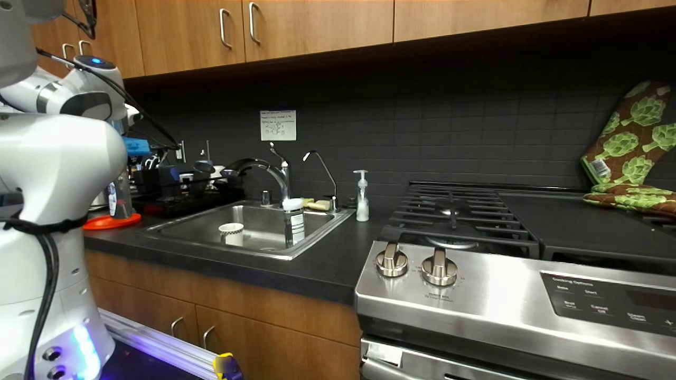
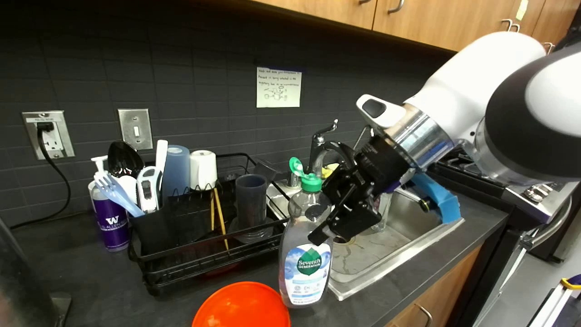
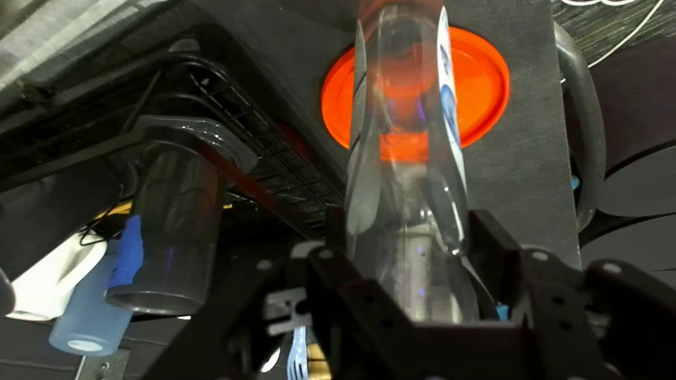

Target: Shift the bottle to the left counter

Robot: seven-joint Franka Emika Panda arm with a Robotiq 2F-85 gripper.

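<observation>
Gripping the bottle, possibly clear of the counter, plate lying at eight o'clock, I'm facing set-down, then release.

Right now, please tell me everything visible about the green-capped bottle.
The bottle is clear, seemingly plastic, with a Seventh Generation label and a green cap flipped open. It is roughly upright near the orange plate, apparently clamped from both sides by the gripper; whether it rests on the counter is unclear.

Rounded, glossy white casing fills the left of an exterior view — black cables strapped on, bluish light lower left — and a silver collar and black gripper show right of centre in an exterior view.
</observation>
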